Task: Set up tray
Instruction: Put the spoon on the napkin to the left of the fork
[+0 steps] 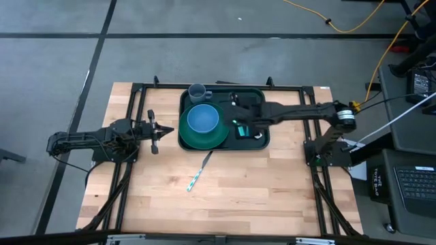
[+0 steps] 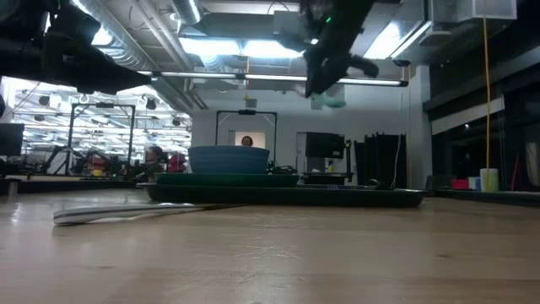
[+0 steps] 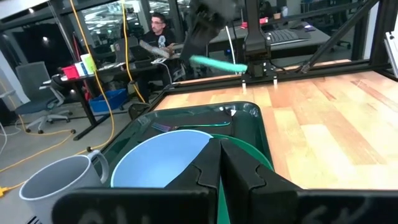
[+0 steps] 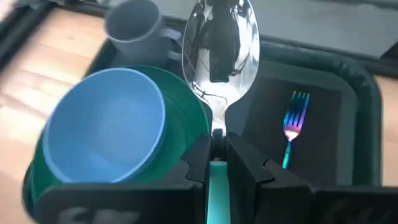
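The dark green tray (image 1: 225,89) lies at the table's far middle. On it stand a grey cup (image 1: 197,91) and a blue bowl (image 1: 202,118), which sits on a round green plate (image 1: 204,139). A fork (image 4: 291,121) lies on the black napkin (image 4: 323,140) in the tray's right half. My right gripper (image 1: 238,124) hovers above the tray beside the bowl, shut on a spoon (image 4: 221,43) with a teal handle. My left gripper (image 1: 165,129) waits shut just left of the tray, touching nothing. My right gripper (image 4: 217,146) pinches the spoon between its two fingers where the metal neck (image 4: 217,127) meets the teal handle. The fingers lie along the spoon. Its shiny bowl juts out past the fingertips and the handle (image 2: 329,100) sticks out behind. The spoon is lifted clear above the tray.
A knife with a teal handle (image 1: 197,173) lies flat on the bare wood near of the tray, also low in the low view (image 2: 126,213). A black frame borders the table. The near half of the wood is open. A person sits at a desk in the room beyond.
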